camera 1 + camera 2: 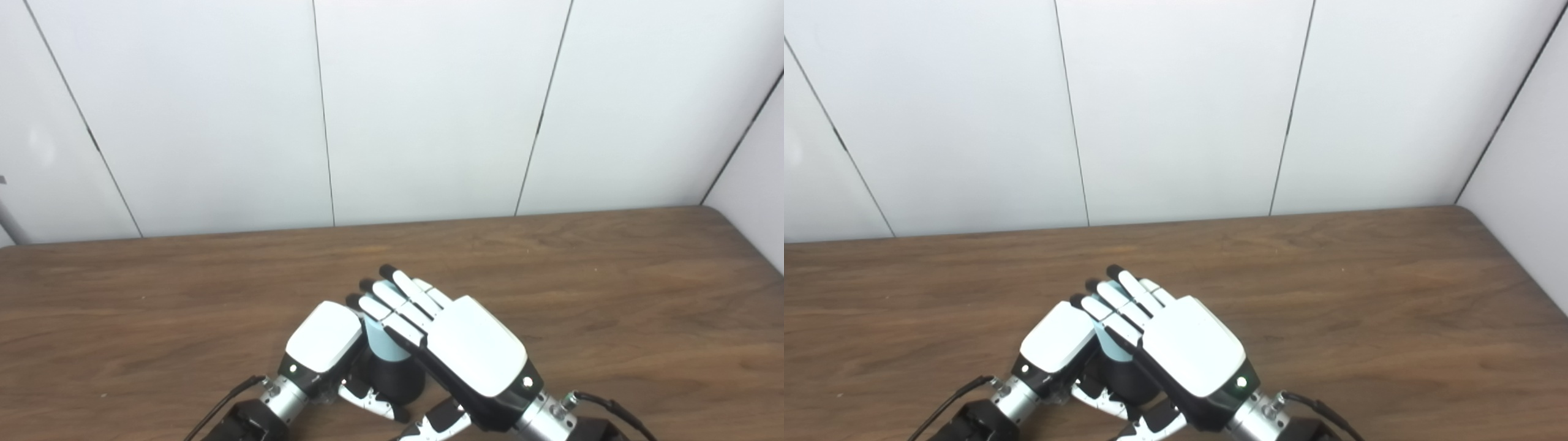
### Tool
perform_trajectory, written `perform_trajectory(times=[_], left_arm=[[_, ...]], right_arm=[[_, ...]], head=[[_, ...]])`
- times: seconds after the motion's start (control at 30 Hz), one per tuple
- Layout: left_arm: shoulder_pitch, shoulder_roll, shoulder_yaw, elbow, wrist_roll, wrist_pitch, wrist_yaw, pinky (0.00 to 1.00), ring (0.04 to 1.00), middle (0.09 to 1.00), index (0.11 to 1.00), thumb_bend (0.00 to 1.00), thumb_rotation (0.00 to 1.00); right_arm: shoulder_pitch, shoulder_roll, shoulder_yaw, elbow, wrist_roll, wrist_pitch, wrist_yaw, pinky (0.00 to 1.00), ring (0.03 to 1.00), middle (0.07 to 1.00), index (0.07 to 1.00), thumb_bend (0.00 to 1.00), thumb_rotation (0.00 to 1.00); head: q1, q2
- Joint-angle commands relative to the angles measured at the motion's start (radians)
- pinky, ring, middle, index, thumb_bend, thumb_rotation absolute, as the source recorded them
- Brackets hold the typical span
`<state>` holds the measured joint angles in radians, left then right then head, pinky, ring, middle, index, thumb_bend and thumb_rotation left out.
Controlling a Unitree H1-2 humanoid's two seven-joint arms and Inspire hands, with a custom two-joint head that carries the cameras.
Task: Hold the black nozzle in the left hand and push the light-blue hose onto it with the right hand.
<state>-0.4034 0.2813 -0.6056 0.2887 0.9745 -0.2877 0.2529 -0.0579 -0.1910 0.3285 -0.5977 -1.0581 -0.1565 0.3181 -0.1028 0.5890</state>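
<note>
Black nozzle (392, 375) stands near the front edge of the wooden table (612, 294), the left hand (323, 343) wrapped around it. Light-blue hose (383, 344) sits on top, under the right hand's (471, 352) straight, close-set fingers (398, 300).

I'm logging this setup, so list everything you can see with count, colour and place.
table: one, brown wood, fills the lower half of the view.
wall: white panels with dark seams, behind the table.
nozzle: one, black, near edge, between the hands.
hose: one, light blue, standing on top of the nozzle.
left hand: one, white and black, beside the nozzle.
right hand: one, white and black, fingers laid over the hose.
</note>
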Motion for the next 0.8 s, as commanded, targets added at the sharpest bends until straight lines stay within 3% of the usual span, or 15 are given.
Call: perform_trajectory(times=[0.0, 0.5, 0.67, 0.7, 0.77], left_arm=[[0.031, -0.002, -0.039, 0.022, 0.027, 0.007, -0.071, 0.23, 0.305, 0.426, 0.508, 0.52, 0.0], [0.03, 0.001, -0.05, 0.018, 0.027, 0.021, -0.069, 0.21, 0.282, 0.399, 0.511, 0.52, 0.0], [0.029, 0.005, -0.049, 0.013, 0.024, 0.027, -0.09, 0.27, 0.351, 0.46, 0.498, 0.52, 0.0], [0.029, 0.005, -0.049, 0.013, 0.023, 0.027, -0.091, 0.24, 0.31, 0.425, 0.498, 0.52, 0.0], [0.03, 0.005, -0.046, 0.015, 0.016, 0.022, -0.087, 0.17, 0.229, 0.462, 0.484, 0.52, 0.0]], right_arm=[[0.004, -0.011, 0.026, 0.016, 0.0, -0.018, 0.051, 0.94, 0.99, 0.992, 0.95, 0.87, 0.64], [0.002, -0.034, 0.054, 0.019, -0.008, -0.026, 0.044, 0.9, 0.972, 0.964, 0.912, 0.87, 0.61], [0.016, -0.042, 0.047, 0.018, -0.032, -0.023, 0.037, 0.9, 0.973, 0.97, 0.913, 0.87, 0.61], [0.021, -0.044, 0.042, 0.019, -0.037, -0.023, 0.029, 0.89, 0.968, 0.969, 0.911, 0.87, 0.61], [0.028, -0.047, 0.033, 0.02, -0.038, -0.02, 0.016, 0.87, 0.951, 0.957, 0.901, 0.88, 0.6]], head=[[-0.001, 0.001], [-0.001, 0.003], [-0.001, 0.004], [-0.001, 0.004], [-0.002, 0.003]])
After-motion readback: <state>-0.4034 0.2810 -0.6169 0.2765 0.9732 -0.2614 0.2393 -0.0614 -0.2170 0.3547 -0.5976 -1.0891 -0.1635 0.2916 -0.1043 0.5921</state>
